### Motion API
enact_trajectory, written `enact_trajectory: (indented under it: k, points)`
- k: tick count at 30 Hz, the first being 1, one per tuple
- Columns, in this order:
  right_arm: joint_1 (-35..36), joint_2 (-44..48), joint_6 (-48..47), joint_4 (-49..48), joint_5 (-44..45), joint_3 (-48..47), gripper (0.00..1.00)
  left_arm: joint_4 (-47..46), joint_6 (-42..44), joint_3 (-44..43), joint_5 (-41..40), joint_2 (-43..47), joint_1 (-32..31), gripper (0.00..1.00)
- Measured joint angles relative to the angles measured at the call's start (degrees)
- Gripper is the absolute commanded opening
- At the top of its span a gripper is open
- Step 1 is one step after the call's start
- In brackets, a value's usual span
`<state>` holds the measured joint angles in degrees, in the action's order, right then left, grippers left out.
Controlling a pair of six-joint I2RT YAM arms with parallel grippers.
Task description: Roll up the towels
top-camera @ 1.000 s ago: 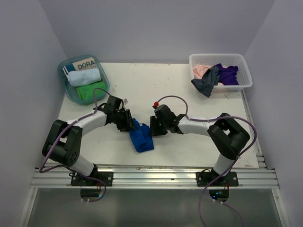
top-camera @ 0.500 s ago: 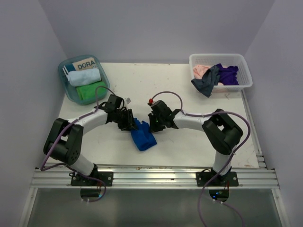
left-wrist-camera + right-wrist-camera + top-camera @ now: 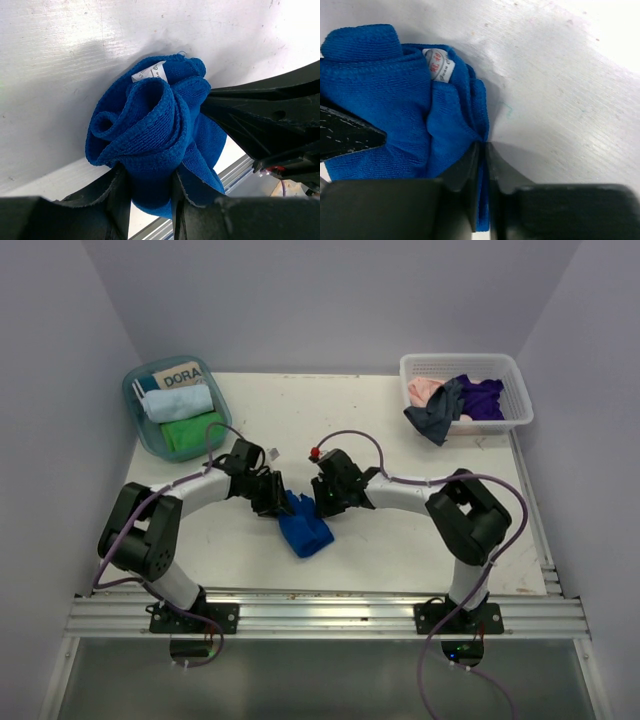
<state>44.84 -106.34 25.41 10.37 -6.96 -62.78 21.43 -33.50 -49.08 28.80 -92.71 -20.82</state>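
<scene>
Looking down from the top camera, the royal blue towel (image 3: 305,528) lies on the worktop (image 3: 400,440) between the two arms; the left tool (image 3: 268,492) and right tool (image 3: 325,498) press on its far end from either side; compared with a second ago the towel is shorter, bunched and skewed, and the right tool has crept farther from its base; I judge the roll is tightening but untidily. The teal bin (image 3: 140,425) holds a light blue roll (image 3: 178,403) and a green roll (image 3: 193,432).

From the left wrist, the towel (image 3: 150,130) shows a loose spiral beside its white tag (image 3: 150,74); the left tool (image 3: 150,185) is clamped on a thick fold.

From the right wrist, the right tool (image 3: 481,155) is closed almost flat, pinching a thin edge of the towel (image 3: 385,100); that slim hold could slip.
</scene>
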Motion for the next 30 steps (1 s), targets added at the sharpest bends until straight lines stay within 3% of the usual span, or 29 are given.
enact_trajectory:
  k: [1, 2, 4, 9, 13, 20, 30]
  points:
    - [0.0, 0.2, -0.1, 0.3, 0.2, 0.0, 0.24, 0.0, -0.1, 0.0, 0.0, 0.0, 0.0, 0.31]
    - [0.0, 0.6, -0.1, 0.9, 0.9, 0.0, 0.40, 0.0, -0.2, 0.0, 0.0, 0.0, 0.0, 0.31]
    - [-0.3, 2.2, 0.1, 2.2, 2.4, 0.5, 0.50, 0.1, -0.4, -0.1, -0.2, 0.0, -0.1, 0.31]
    - [0.5, 9.2, 0.5, 5.3, 8.2, 0.9, 0.57, 0.2, -1.0, -0.3, -0.5, -0.1, -0.7, 0.31]
    - [7.4, 13.0, -1.0, 8.9, 16.9, -2.0, 0.62, 0.3, -1.9, -0.3, -1.0, -0.2, -0.9, 0.31]
    - [22.5, 9.1, -5.2, 12.1, 28.3, -8.9, 0.66, 0.6, -3.1, -0.5, -1.7, -0.2, -1.1, 0.31]
    - [28.6, 0.9, -10.2, 15.3, 40.1, -10.5, 0.68, 0.9, -3.9, -0.8, -2.0, -0.5, -1.1, 0.32]
